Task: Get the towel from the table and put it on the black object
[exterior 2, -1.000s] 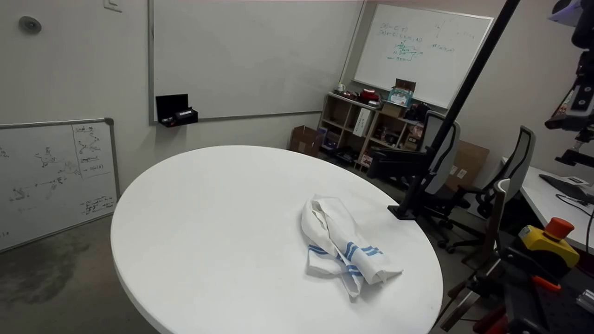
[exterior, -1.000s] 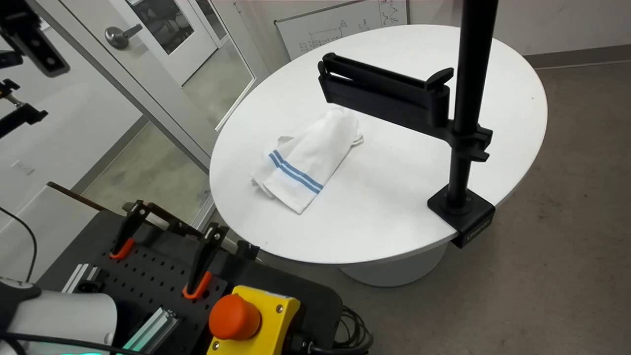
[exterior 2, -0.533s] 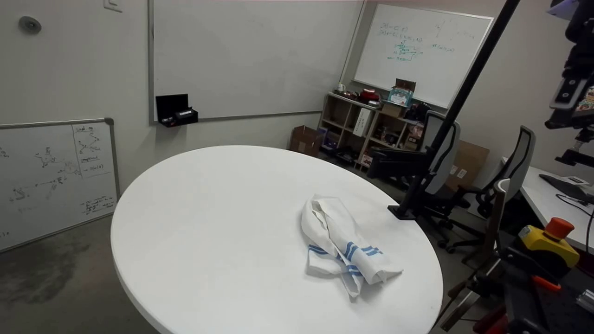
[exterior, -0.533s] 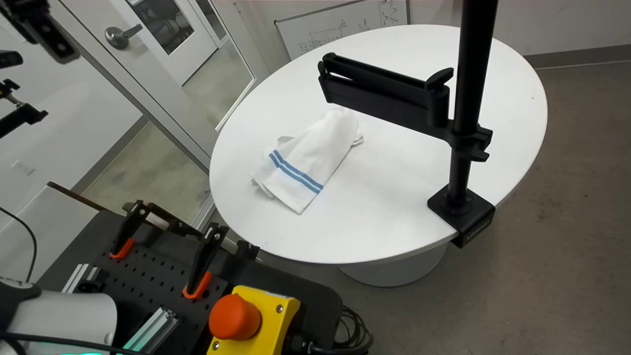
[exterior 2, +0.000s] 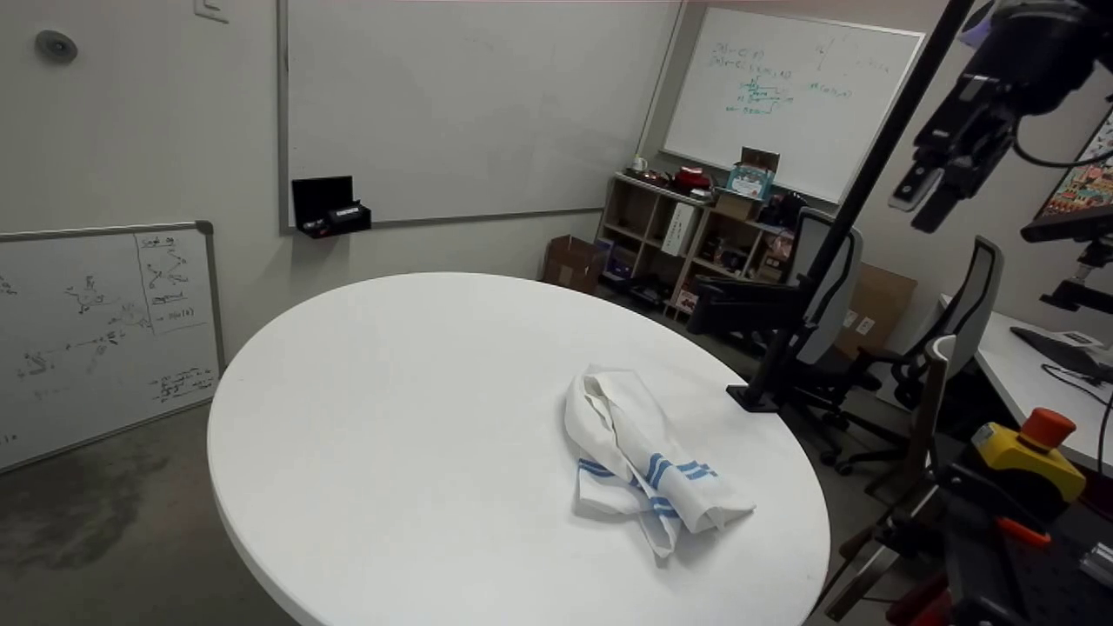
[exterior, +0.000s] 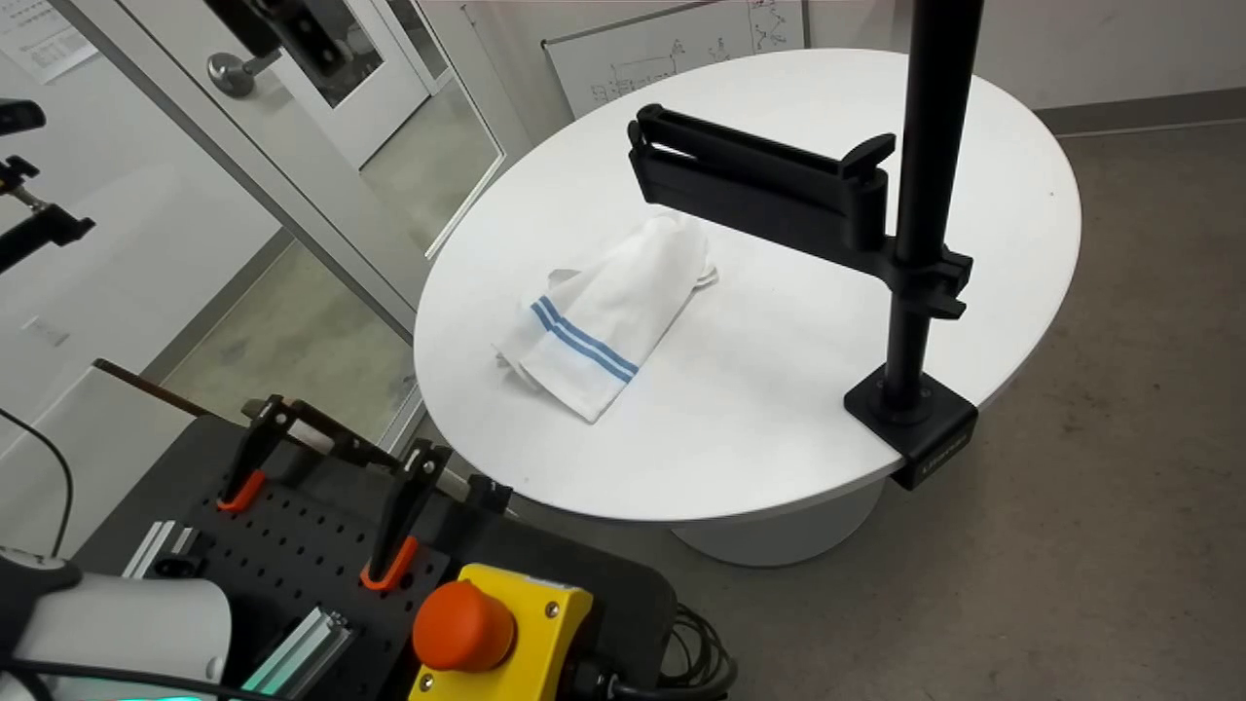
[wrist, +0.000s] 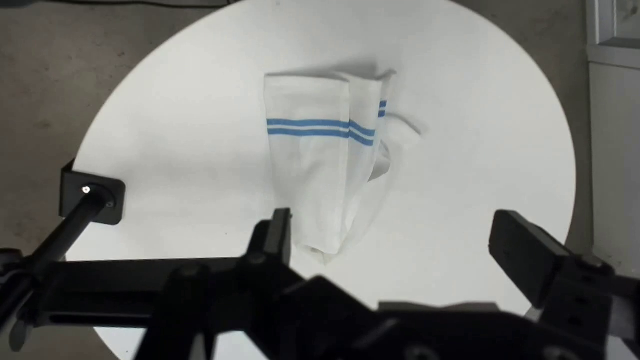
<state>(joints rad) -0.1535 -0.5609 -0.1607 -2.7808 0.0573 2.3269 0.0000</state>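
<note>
High at the right in an exterior view, the arm point(exterior 2: 1043, 56) slants down leftward, the jaws of its gripper point(exterior 2: 919, 212) spread wide. The towel point(exterior 2: 639, 439) lies rumpled on the table point(exterior 2: 391, 417), left of the black object point(exterior 2: 743, 303).

Wrist view: I see the black arm point(wrist: 115, 277) partly hidden behind my hand point(wrist: 393, 225); both exterior views crop its pole point(exterior: 936, 136).
</note>
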